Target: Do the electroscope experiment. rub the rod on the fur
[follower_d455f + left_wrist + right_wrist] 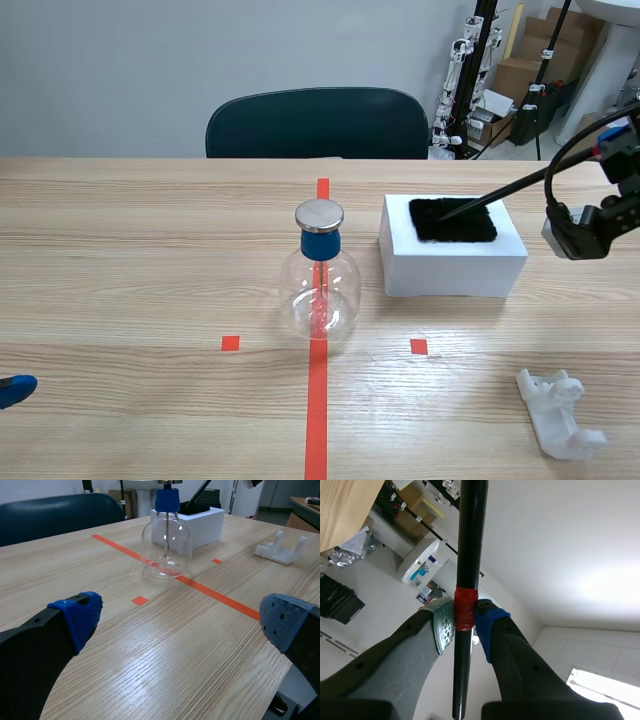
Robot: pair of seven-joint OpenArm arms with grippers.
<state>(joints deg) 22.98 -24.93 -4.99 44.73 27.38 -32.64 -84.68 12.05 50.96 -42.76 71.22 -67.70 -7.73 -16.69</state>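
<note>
The right gripper point(464, 616) is clamped on the black rod point(495, 192), its two pads pressing a red tape band point(465, 608) wound round the shaft. In the scene the rod slants from the right arm point(592, 226) at the right edge down and left onto the black fur point(453, 220). Its tip rests near the middle of the fur, dark against dark, so the exact point of touch is hard to make out. The arm is cut off by the frame, but its blue finger pad can be picked out there. The fur lies on top of a white block point(452, 262), right of the glass flask electroscope point(320, 272), which stands on the red centre line with a blue neck and a metal cap. The left gripper point(181, 616) hangs low at the near left with its fingers spread wide and nothing between them; the scene shows only one blue pad tip point(15, 390). A white plastic stand point(560, 412) lies at the near right, its shape unclear.
</note>
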